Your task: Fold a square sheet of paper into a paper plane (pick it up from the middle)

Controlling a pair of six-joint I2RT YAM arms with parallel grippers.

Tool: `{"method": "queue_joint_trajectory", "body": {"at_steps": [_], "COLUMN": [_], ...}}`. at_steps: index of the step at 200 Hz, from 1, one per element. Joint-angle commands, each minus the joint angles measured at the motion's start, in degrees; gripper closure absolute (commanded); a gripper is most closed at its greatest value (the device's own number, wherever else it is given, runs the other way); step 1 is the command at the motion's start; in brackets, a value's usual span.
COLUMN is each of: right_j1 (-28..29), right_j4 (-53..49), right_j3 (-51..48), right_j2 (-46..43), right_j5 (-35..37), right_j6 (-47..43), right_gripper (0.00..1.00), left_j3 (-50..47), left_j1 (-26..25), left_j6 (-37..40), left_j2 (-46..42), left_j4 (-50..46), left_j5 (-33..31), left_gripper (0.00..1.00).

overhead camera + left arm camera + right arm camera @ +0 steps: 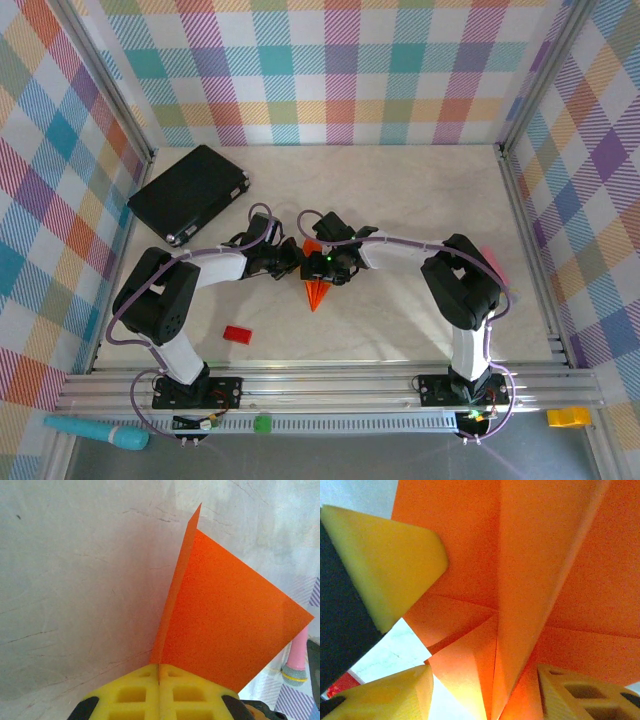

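Observation:
The paper plane (318,290) is bright orange, and its pointed tip faces the near edge at the table's centre. Both grippers meet just above it. My left gripper (298,262) is shut on the plane's folded edge. In the left wrist view, the orange sheet (225,615) rises from between the closed yellow pads (159,672). My right gripper (485,685) is open and straddles the plane's centre fold (530,580). A strip of table shows between its left pad (395,695) and the paper. The left gripper's yellow finger (385,555) presses the paper at upper left.
A black flat case (188,193) lies at the back left. A small red block (237,334) sits near the left arm's base. A pink object (492,265) lies by the right wall. Metal rails run along the near edge (320,395).

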Motion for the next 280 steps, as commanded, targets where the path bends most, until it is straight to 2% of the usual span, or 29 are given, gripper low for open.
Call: {"method": "queue_joint_trajectory", "body": {"at_steps": [1,56,110,158,218,280], "right_j1": [0.3,0.5,0.5,0.6,0.6,0.6], "right_j4": [1.2,2.4,5.2,4.2,1.1,-0.6], "right_j3": [-1.6,-3.1,-5.3,-4.4,-2.7,-2.7], "right_j2": [-1.8,-2.1,-4.7,-3.1,-2.4,-3.5], "right_j5": [0.2,-0.1,-0.4,-0.5,2.5,6.0], "right_j6": [-1.4,-1.8,-2.9,-2.8,-2.3,-1.1], "right_gripper": [0.46,0.46,0.41,0.41,0.49,0.63], "left_j3": [-0.1,-0.2,-0.2,-0.1,-0.2,-0.2], "left_j1": [0.6,0.8,1.3,1.4,1.4,1.4], "left_j6": [-0.7,-1.2,-0.9,-0.9,-0.9,-0.8], "left_j2": [-1.1,-1.0,0.0,-0.1,0.0,0.0], "left_j4": [1.2,1.5,1.2,1.2,1.0,1.0], "left_j5": [1.3,2.0,2.0,2.3,2.6,2.6], "left_gripper": [1.0,1.0,1.0,1.0,1.0,1.0]}}
